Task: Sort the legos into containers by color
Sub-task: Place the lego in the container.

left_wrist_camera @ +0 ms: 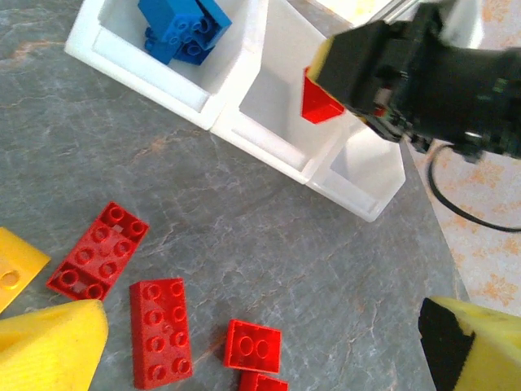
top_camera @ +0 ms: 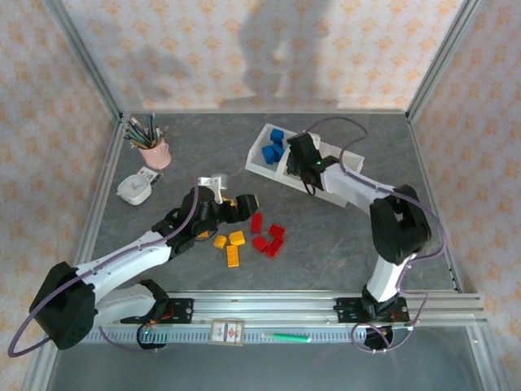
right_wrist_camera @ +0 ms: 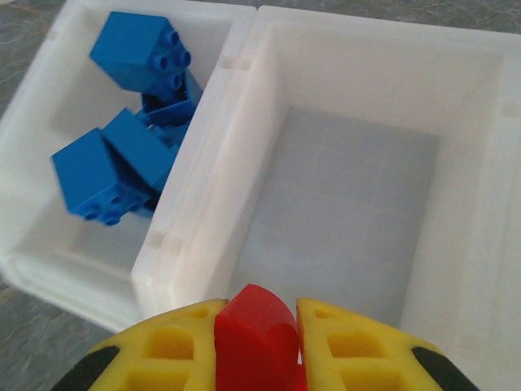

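Note:
My right gripper [right_wrist_camera: 256, 346] is shut on a red lego [right_wrist_camera: 254, 326] and hangs over the middle compartment of the white containers [right_wrist_camera: 203, 187], whose floor is bare. The left compartment holds several blue legos [right_wrist_camera: 122, 155] [top_camera: 274, 147]. From the top view this gripper [top_camera: 305, 159] is above the tray [top_camera: 260, 169]. My left gripper [left_wrist_camera: 262, 326] [top_camera: 244, 204] is open, raised over the table, with nothing between its yellow fingers [left_wrist_camera: 57, 342]. Loose red legos [top_camera: 267, 236] [left_wrist_camera: 159, 330] lie just ahead of it. Yellow-orange legos [top_camera: 232, 244] [left_wrist_camera: 12, 265] lie to its left.
A pink cup of pencils [top_camera: 153, 147] and a small white dish [top_camera: 134, 189] stand at the back left. A small silver-white part is mounted on the left gripper. Metal frame posts line the walls and a rail [top_camera: 326, 305] runs along the near edge.

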You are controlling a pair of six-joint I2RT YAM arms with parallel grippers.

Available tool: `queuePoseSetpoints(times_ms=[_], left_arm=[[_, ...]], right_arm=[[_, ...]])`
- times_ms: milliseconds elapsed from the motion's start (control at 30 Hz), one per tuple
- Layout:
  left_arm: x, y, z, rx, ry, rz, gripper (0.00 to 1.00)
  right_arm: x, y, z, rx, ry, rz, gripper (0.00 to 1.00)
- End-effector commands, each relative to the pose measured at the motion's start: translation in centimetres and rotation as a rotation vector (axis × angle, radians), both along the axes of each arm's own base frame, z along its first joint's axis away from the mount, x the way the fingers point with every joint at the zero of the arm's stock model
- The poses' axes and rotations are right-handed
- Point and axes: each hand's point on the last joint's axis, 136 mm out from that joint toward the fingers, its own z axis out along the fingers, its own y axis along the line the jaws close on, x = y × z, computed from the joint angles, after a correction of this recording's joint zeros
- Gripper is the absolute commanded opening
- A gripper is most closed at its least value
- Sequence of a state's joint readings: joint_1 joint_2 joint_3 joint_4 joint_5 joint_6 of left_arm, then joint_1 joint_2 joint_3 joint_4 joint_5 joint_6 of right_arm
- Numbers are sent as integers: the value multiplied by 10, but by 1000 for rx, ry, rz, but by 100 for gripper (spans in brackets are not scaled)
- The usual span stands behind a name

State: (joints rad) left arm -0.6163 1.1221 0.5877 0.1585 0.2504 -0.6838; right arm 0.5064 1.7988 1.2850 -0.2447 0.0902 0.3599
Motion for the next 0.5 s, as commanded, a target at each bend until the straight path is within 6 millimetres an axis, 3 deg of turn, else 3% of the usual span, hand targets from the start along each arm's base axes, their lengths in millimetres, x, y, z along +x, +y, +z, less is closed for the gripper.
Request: queuePoseSetpoints(times_ms=[0,100,233,467], left_arm=[[11,-9,25,-36,-67,5,99],[15,-9,26,-26,-70,15,99],[16,-10,28,-34,-77,16,99],[17,-9,32,-27,-86,19,99]], right_arm=[[24,-11,1,-41,-22,-25,21],[39,-15,-4,-40,-10,-34,26],[47,-16,1,-43,-21,-35,41],[30,-10,16,5,-29,-1,48]])
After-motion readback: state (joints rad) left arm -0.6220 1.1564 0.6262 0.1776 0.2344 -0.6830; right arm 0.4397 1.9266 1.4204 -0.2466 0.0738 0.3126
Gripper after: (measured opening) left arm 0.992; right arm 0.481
